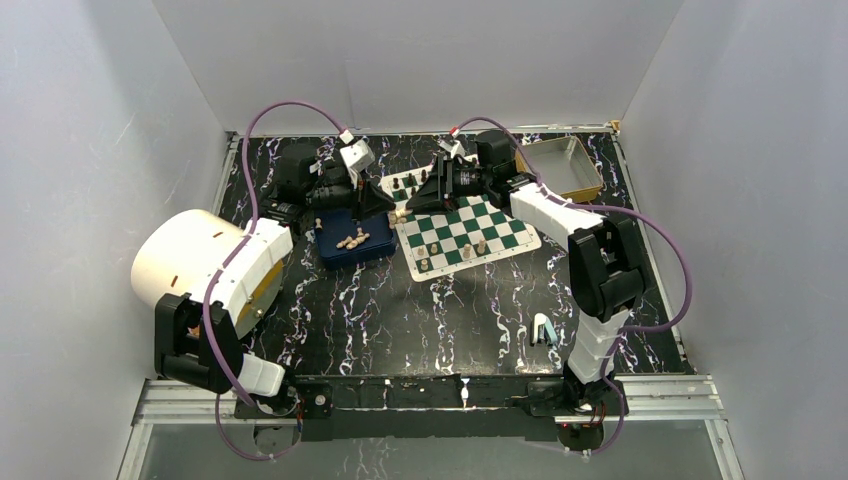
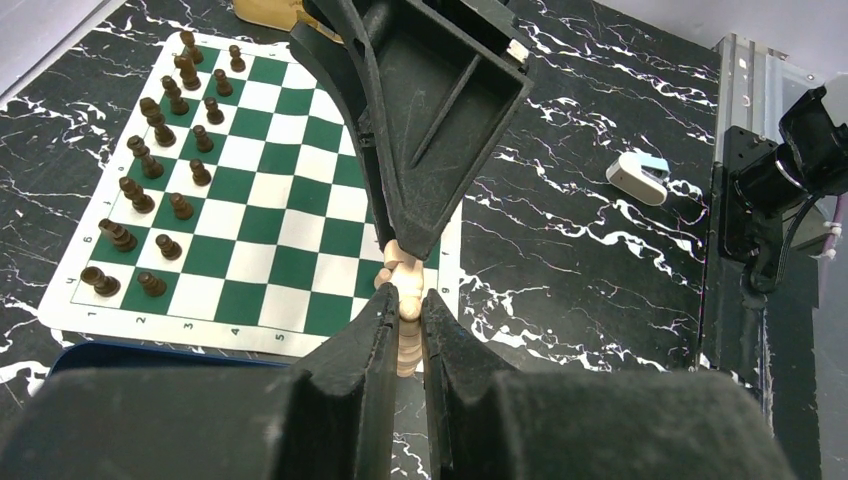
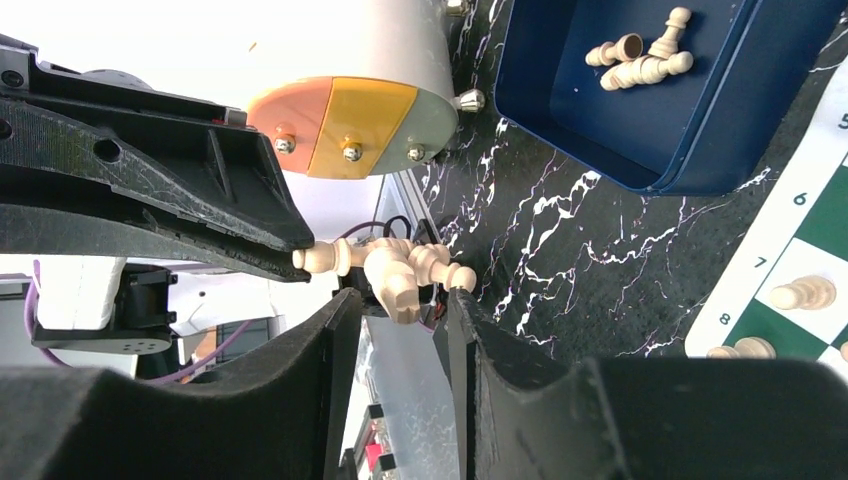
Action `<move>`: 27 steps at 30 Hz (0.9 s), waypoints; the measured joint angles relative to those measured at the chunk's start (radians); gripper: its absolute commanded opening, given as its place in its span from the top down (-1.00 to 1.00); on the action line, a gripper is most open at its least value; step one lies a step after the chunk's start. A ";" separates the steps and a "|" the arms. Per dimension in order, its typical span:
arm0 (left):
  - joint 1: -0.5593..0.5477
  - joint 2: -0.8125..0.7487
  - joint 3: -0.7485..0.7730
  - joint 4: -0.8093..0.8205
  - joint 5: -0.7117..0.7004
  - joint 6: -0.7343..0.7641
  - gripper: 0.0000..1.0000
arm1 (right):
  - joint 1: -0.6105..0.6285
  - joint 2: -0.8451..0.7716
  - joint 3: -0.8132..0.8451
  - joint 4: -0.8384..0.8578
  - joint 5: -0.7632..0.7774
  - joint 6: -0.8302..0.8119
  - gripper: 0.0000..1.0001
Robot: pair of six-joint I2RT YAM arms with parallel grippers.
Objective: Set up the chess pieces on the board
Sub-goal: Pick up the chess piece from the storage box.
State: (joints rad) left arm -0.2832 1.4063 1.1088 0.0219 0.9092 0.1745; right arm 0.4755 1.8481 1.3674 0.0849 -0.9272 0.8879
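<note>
Seen from above, the cream pieces [image 1: 399,215] at the left edge of the board [image 1: 500,235] are too small to tell apart. From the right wrist the board runs off the right edge and the blue tray [image 3: 640,130] off the top; whether the right gripper [image 3: 395,305] touches the pieces between its fingers is unclear.
</note>
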 measured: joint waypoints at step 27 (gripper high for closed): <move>0.000 -0.058 -0.094 0.060 -0.022 -0.008 1.00 | -0.014 -0.002 -0.058 0.076 0.002 0.037 0.85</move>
State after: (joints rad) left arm -0.2832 1.3487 1.0145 0.0814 0.8875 0.1665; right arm 0.4618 1.8458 1.3094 0.1604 -0.9253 0.9253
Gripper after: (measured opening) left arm 0.104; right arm 0.179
